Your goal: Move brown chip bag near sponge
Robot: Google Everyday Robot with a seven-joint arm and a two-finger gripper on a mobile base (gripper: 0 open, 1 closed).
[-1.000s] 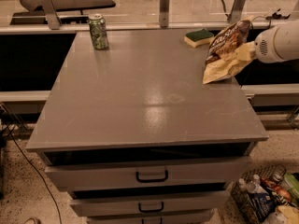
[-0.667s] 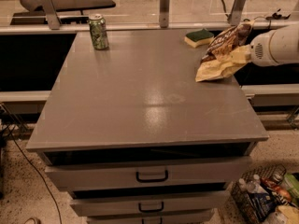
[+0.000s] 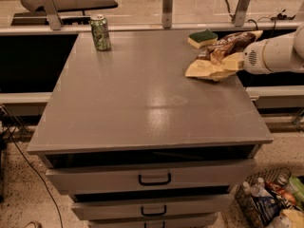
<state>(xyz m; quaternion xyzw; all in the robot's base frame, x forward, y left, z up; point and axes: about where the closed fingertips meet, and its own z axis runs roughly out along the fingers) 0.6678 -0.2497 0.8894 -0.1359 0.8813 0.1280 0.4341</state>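
My gripper [image 3: 239, 61] reaches in from the right side of the grey cabinet top [image 3: 142, 99], near its far right corner. My jaws are opening on the brown chip bag [image 3: 216, 57], letting go of its crumpled right end. The bag rests on the top. Its dark upper end is just beside the sponge [image 3: 203, 38], which sits at the back edge. Whether they touch, I cannot tell. I judge the carry nearly done. 1 step is left: finish letting go, and back away without nudging the sponge. The green can [image 3: 100, 32] stands well apart at the far left.
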